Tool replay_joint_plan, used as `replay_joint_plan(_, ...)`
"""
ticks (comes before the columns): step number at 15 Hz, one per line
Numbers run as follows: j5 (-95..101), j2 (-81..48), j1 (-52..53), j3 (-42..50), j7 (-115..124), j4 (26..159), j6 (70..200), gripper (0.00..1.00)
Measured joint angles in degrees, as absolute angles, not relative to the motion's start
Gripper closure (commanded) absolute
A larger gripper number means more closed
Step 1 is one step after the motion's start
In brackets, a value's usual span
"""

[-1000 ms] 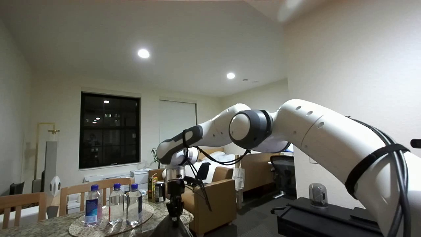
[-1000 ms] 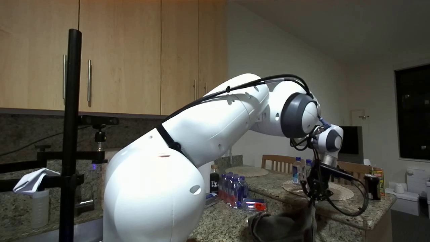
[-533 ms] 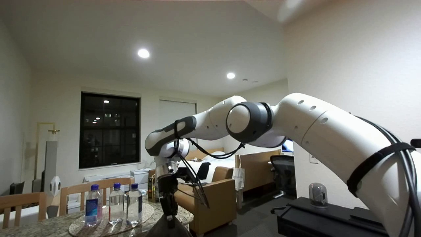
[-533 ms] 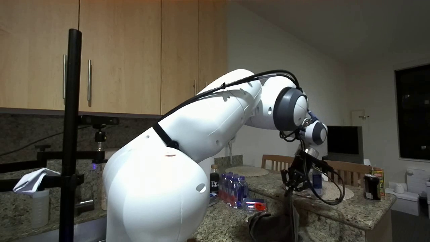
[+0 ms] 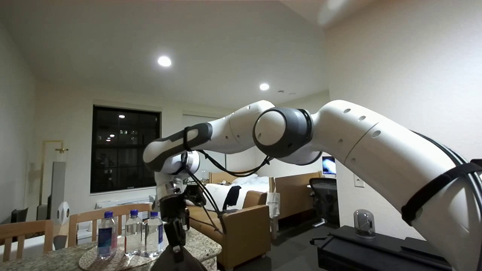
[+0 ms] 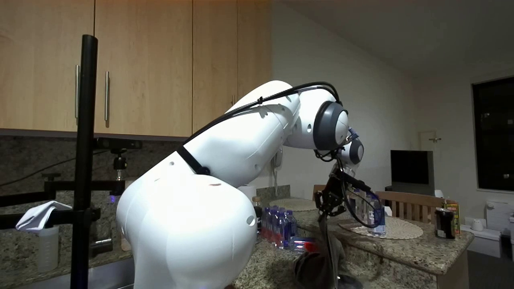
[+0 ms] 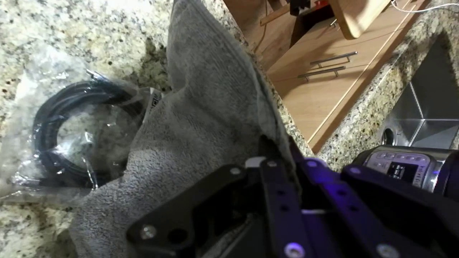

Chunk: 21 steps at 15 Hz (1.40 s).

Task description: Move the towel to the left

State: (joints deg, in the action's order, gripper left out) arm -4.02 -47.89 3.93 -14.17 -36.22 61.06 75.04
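Note:
The grey towel [image 7: 211,104] fills the middle of the wrist view. It rises from the granite counter to my gripper [image 7: 282,147]. The two fingers are closed on a fold of the towel's edge. In an exterior view the towel [image 6: 321,263] hangs from the gripper [image 6: 323,214], with its lower part bunched near the counter. In an exterior view only the towel's raised top [image 5: 192,262] shows below the gripper [image 5: 177,250]; the rest is out of frame.
A bagged coil of dark cable [image 7: 46,129] lies beside the towel on the counter. A device with a small display [image 7: 398,166] stands near the sink [image 7: 426,104]. Several bottles [image 6: 277,226] and a lying bottle [image 6: 301,244] are behind the towel. Bottles [image 5: 133,235] stand on a placemat.
The arm and gripper have moved left in both exterior views, pulling the towel's held part along. In an exterior view the gripper has also risen. The towel stays held.

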Motion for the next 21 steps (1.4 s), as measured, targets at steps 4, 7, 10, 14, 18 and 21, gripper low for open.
replay_joint_plan(4,-4.02,-47.66,6.81,-14.81,-36.21,61.03,75.05,0.93)
replay_joint_plan(7,-4.0,-47.67,8.62,-15.16,-36.16,61.04,76.15,0.92)
replay_joint_plan(10,-4.0,-47.67,10.41,-15.57,-36.16,61.04,77.84,0.92)
replay_joint_plan(14,-4.03,-47.65,12.26,-16.67,-36.16,61.04,82.63,0.92)
replay_joint_plan(18,-4.03,-47.63,13.63,-17.92,-36.16,60.83,85.01,0.92)
replay_joint_plan(21,-4.03,-47.64,14.57,-18.76,-36.16,60.63,85.48,0.92)
